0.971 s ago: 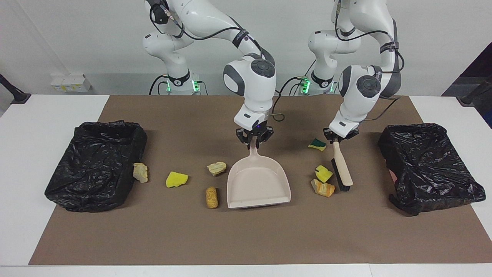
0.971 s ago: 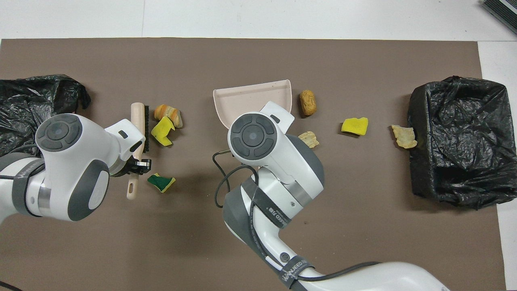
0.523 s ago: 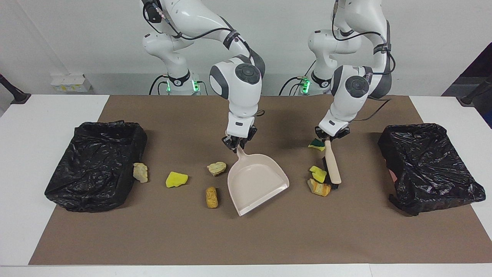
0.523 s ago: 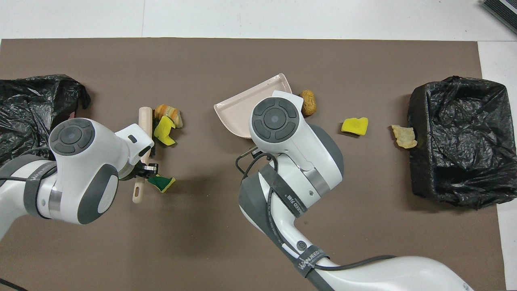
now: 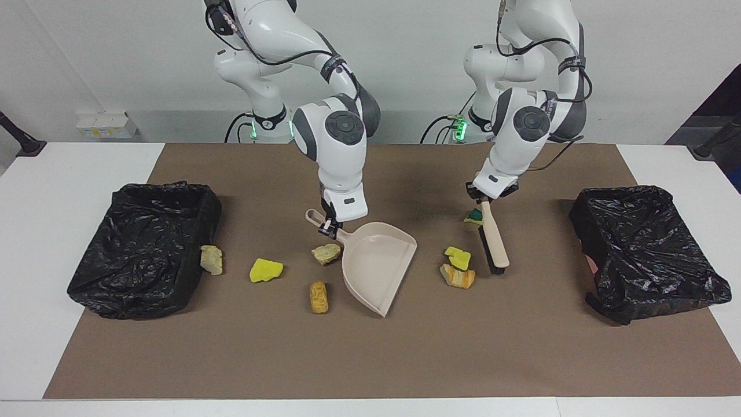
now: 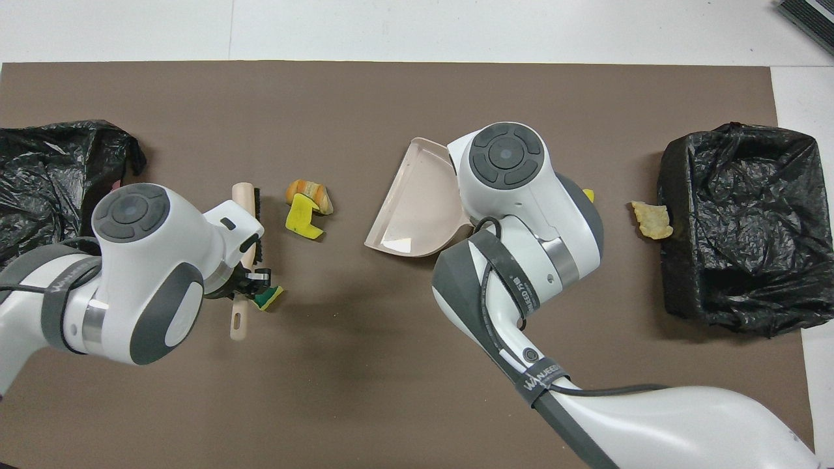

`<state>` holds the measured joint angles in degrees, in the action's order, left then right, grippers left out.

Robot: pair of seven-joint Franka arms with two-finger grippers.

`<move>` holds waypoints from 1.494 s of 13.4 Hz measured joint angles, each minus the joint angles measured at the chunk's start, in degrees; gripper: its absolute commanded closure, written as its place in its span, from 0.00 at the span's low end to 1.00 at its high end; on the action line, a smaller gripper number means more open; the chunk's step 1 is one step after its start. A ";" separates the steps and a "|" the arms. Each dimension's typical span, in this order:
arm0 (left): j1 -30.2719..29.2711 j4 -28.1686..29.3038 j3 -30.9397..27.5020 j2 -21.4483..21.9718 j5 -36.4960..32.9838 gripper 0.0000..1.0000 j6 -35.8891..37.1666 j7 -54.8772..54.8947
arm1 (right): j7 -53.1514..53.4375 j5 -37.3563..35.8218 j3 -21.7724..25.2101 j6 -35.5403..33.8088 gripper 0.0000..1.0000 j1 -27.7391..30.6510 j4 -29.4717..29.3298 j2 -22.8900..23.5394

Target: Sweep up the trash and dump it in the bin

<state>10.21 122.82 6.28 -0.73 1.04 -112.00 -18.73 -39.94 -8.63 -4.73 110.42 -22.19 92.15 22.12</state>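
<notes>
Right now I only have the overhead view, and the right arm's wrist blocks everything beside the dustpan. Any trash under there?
Observer: Yes. A tan lump lies right beside the handle of the dustpan, just below the right claw.
Operator: Anything else hidden?
Observer: An orange-streaked lump lies on the mat, farther from the robots than the tan lump and beside the pan's edge.
Operator: Does the right claw have the pan?
Observer: Yes, it is shut on the dustpan's handle, a little in from the hanging-loop end.
</notes>
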 measured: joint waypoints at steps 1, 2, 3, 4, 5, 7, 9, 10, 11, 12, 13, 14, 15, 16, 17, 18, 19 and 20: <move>-1.43 1.22 -0.17 0.52 0.00 1.00 0.38 -0.19 | -3.15 -0.03 0.00 0.00 1.00 0.08 0.40 0.00; -2.44 3.38 -0.28 1.48 0.07 1.00 0.38 -1.74 | -5.72 -0.08 -0.02 0.04 1.00 0.04 0.76 0.01; -3.08 5.62 -0.33 2.59 0.12 1.00 0.36 -5.65 | -7.99 -0.27 -0.04 0.23 1.00 0.02 0.94 0.08; -3.35 7.21 -0.33 3.56 0.11 1.00 0.32 -9.40 | -9.71 -0.61 -0.03 0.42 1.00 0.02 0.97 0.17; -3.27 8.72 -0.18 4.64 0.12 1.00 0.00 -12.61 | -11.42 -1.02 -0.03 0.60 1.00 0.02 0.97 0.22; -1.22 11.50 0.51 6.03 0.19 1.00 -3.17 -18.53 | -13.31 -1.52 -0.03 0.92 1.00 0.02 0.97 0.22; 2.16 13.38 1.11 5.99 0.20 1.00 -8.39 -22.09 | -13.60 -1.57 -0.04 0.98 1.00 0.02 1.00 0.22; 3.32 13.56 1.30 5.80 0.44 1.00 -9.97 -22.33 | -13.60 -1.57 -0.05 0.98 1.00 0.00 1.01 0.22; 4.45 13.53 1.34 5.64 1.04 1.00 -11.46 -22.27 | -13.60 -1.58 -0.06 0.98 1.00 -0.03 1.02 0.22; 5.26 13.52 1.43 5.48 1.47 1.00 -13.16 -21.50 | -13.60 -1.58 -0.07 0.98 1.00 -0.09 1.04 0.22; 5.85 13.37 1.44 5.22 1.68 1.00 -14.49 -19.92 | -13.60 -1.58 -0.07 1.09 1.00 -0.16 1.05 0.22; 6.38 12.80 1.47 4.80 2.54 1.00 -15.29 -18.33 | -13.60 -1.58 -0.08 1.27 1.00 -0.21 1.08 0.22; 7.08 11.77 1.46 4.19 3.81 1.00 -15.65 -17.15 | -13.60 -1.58 -0.10 1.46 1.00 -0.28 1.18 0.24; 8.16 10.36 1.47 3.33 4.87 1.00 -15.82 -16.33 | -13.60 -1.58 -0.10 1.72 1.00 -0.38 1.30 0.30; 9.76 8.65 1.48 1.87 5.24 1.00 -16.20 -16.08 | -13.60 -1.58 -0.10 2.09 1.00 -0.44 1.43 0.37; 11.19 7.13 1.54 0.27 5.32 1.00 -16.79 -16.04 | -13.60 -1.58 -0.10 2.27 1.00 -0.46 1.51 0.40; 12.21 5.54 1.59 -1.31 5.32 1.00 -17.12 -15.86 | -13.60 -1.58 -0.10 2.35 1.00 -0.46 1.56 0.41; 12.74 3.86 1.64 -2.64 5.33 1.00 -17.16 -15.26 | -13.60 -1.58 -0.10 2.39 1.00 -0.47 1.58 0.41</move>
<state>22.95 126.68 7.92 -3.37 6.37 -129.16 -33.99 -53.54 -10.22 -4.83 112.81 -22.66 93.73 22.54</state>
